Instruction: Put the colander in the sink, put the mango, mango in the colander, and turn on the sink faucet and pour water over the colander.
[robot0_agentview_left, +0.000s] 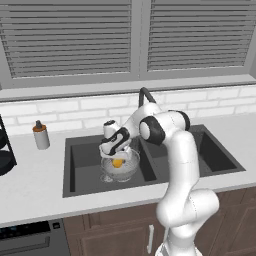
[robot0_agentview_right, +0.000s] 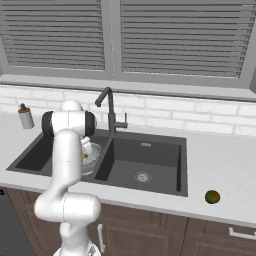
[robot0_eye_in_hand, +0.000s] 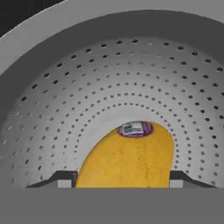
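Two base cameras look forward and down over the arm from behind, one to its left, one to its right; both take in the sink (robot0_agentview_left: 75, 165) and tabletop (robot0_agentview_left: 30, 185). The hand camera sits close inside the colander (robot0_eye_in_hand: 65, 87).

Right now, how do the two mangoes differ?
The yellow mango sits inside the colander in the sink, between the gripper fingers; the green mango lies alone on the counter right of the sink. One is bright yellow-orange, the other dark greenish. A sticker shows on the yellow one. Both are small and egg-shaped.
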